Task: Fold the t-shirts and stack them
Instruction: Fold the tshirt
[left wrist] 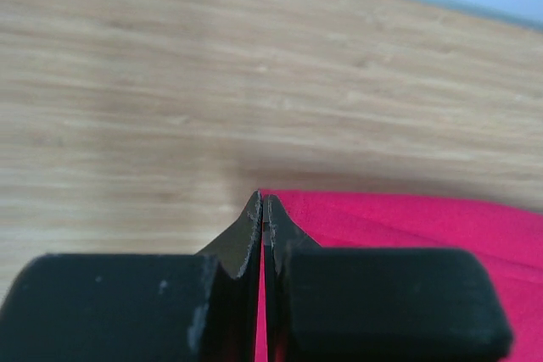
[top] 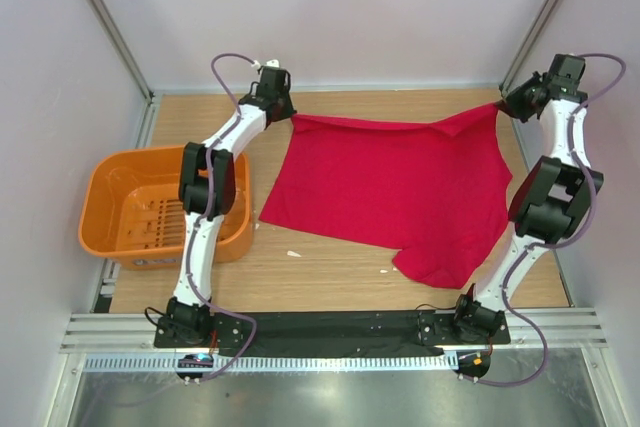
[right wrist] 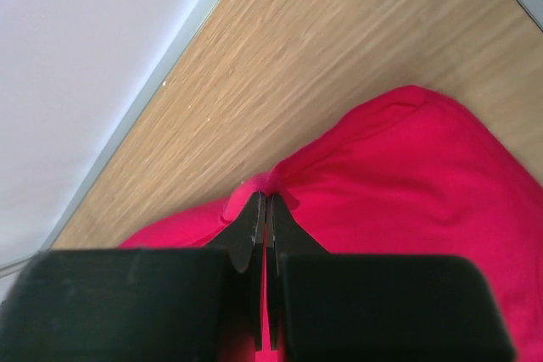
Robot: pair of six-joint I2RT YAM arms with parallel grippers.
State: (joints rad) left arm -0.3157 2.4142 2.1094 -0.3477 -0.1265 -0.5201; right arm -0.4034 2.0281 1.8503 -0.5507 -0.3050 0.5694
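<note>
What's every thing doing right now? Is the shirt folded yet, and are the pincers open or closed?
Bright red cloth t-shirt: spread out, not folded, both far corners gripped.
Left pincer: shut on the t-shirt's far left corner.
Right pincer: shut on its far right corner.
Orange slotted plastic basket: upright, left of the shirt, not touching it.

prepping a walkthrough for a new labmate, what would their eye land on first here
The plain bright red cloth t-shirt lies spread across the middle of the wooden table. Its far edge is stretched between the left gripper, shut on the far-left corner, and the right gripper, shut on the far-right corner. An orange slotted plastic basket sits at the table's left side, beside the left arm.
</note>
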